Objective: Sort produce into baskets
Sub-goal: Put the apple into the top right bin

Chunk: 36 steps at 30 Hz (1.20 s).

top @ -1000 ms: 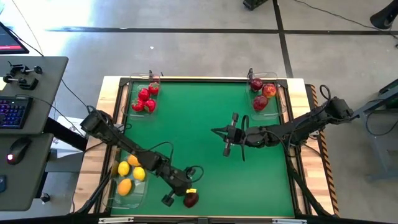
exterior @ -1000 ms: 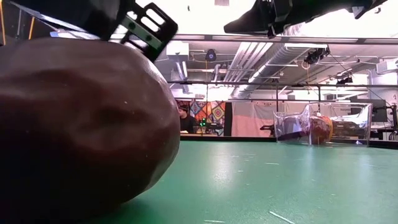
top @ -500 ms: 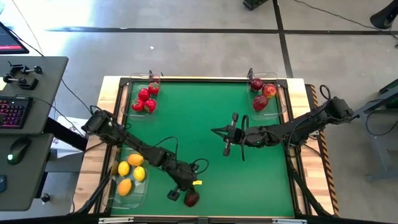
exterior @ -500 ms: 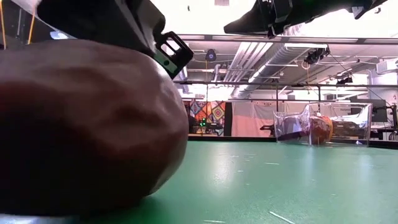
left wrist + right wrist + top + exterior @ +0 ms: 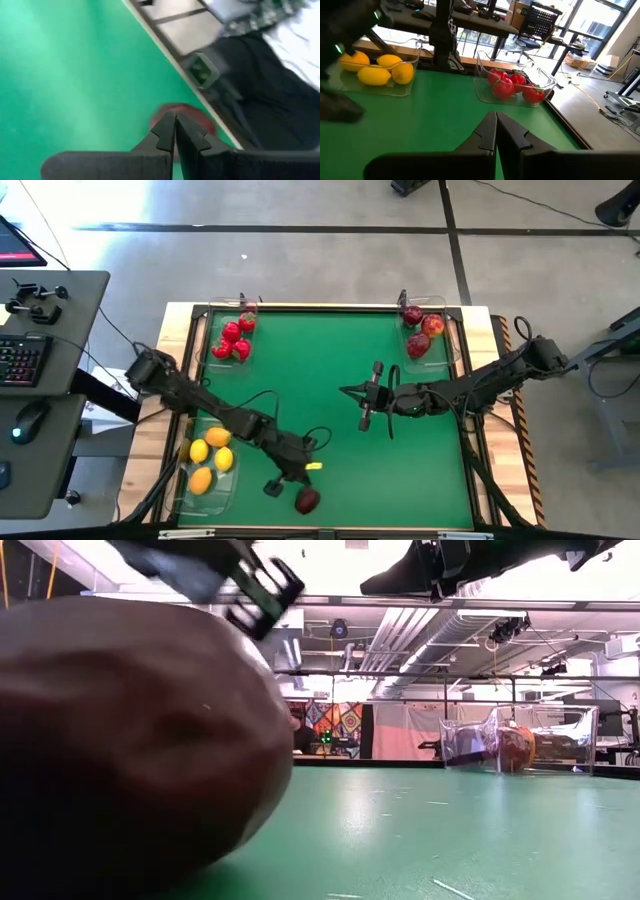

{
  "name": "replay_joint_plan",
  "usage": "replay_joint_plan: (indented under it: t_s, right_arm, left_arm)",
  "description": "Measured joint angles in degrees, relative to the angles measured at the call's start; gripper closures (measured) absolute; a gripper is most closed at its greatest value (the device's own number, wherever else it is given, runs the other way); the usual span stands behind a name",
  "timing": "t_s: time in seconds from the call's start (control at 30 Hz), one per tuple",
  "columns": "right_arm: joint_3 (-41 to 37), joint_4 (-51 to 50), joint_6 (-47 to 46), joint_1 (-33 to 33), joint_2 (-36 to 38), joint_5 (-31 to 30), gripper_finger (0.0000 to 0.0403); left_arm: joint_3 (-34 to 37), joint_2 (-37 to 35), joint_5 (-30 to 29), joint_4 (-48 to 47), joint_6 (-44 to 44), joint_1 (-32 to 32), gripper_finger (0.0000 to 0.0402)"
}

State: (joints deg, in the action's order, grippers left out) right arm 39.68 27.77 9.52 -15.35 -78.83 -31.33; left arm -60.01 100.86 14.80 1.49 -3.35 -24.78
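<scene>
From above, a dark red apple is seen lying loose on the green mat near the front edge, just beside the left gripper, whose fingers are pressed together on nothing. Low down, that apple fills the left of the view. The right gripper is pinched closed mid-table.

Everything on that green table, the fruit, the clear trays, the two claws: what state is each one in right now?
Left gripper: shut, empty, just beside the loose apple.
Right gripper: shut, empty, over mid-table.
Dark red apple: loose on the mat, near the front edge.
Lemon tray: holds four lemons.
Small red fruit tray: holds several red fruits.
Apple tray: holds three apples.
</scene>
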Motion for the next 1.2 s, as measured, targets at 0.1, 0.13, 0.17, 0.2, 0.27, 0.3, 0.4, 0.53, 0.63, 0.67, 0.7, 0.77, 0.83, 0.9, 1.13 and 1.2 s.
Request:
replay_joint_plan:
  t_s: [0.1, 0.13, 0.17, 0.2, 0.27, 0.3, 0.4, 0.53, 0.63, 0.67, 0.7, 0.77, 0.83, 0.9, 1.13, 1.2]
  right_arm:
    - [0.0, -0.2, 0.4, 0.0, 0.0, 0.0, 0.0402]
    - [0.0, -0.2, 0.6, 0.0, 0.0, 0.0, 0.0402]
    - [0.0, -0.2, 0.8, 0.0, 0.0, 0.0, 0.0402]
    - [0.0, -0.2, 0.9, 0.0, 0.0, 0.0, 0.0402]
    - [0.0, -0.1, 0.9, 0.0, 0.0, 0.0, 0.0402]
    - [0.0, 0.0, 0.9, 0.0, 0.0, 0.0, 0.0402]
    - [0.0, 0.2, 0.9, 0.0, 0.0, 0.0, 0.0402]
    - [0.0, 0.3, 0.9, 0.0, 0.0, 0.0, 0.0402]
    - [0.0, 0.1, 1.0, 0.0, 0.0, 0.0, 0.0402]
    - [0.0, 0.1, 1.0, 0.0, 0.0, 0.0, 0.0402]
    - [0.0, 0.0, 1.0, 0.0, 0.0, 0.0, 0.0402]
    - [0.0, -0.1, 1.0, 0.0, 0.0, 0.0, 0.0402]
    - [0.0, -0.2, 1.0, 0.0, 0.0, 0.0, 0.0402]
    - [0.0, -0.2, 1.0, 0.0, 0.0, 0.0, 0.0402]
    - [0.0, -0.1, 1.0, 0.0, 0.0, 0.0, 0.0402]
    - [0.0, -0.1, 1.0, 0.0, 0.0, 0.0, 0.0402]
  left_arm:
    - [0.0, -1.2, 1.5, -1.6, 1.0, -1.7, 0.0401]
    - [0.0, -0.9, 1.9, -2.1, 0.9, -2.3, 0.0402]
    - [0.1, -0.4, 2.5, -2.0, 0.8, -2.8, 0.0401]
    - [0.0, 0.5, 2.7, -1.1, 0.5, -3.1, 0.0401]
    - [0.0, 2.0, 1.5, -1.3, 0.4, -3.7, 0.0401]
    - [0.1, 2.7, 0.4, -1.5, 0.0, -3.8, 0.0401]
    - [0.1, 3.7, -0.3, 0.1, -0.8, -3.6, 0.0401]
    - [0.0, 4.2, 0.0, 2.1, -1.1, -3.3, 0.0401]
    - [0.1, 4.2, 0.0, 3.8, -1.6, -2.9, 0.0401]
    - [0.1, 4.2, 0.3, 4.6, -2.1, -2.9, 0.0401]
    - [0.0, 4.2, 0.7, 5.0, -2.3, -2.9, 0.0401]
    - [0.0, 4.5, 1.3, 4.9, -2.5, -2.9, 0.0401]
    - [0.0, 5.1, 1.5, 4.7, -2.7, -2.9, 0.0401]
    - [0.0, 5.6, 2.2, 5.4, -3.4, -2.9, 0.0401]
    - [0.0, 5.7, 1.0, 5.4, -3.1, -2.4, 0.0401]
    - [0.0, 5.7, 0.6, 5.3, -3.4, -1.8, 0.0401]
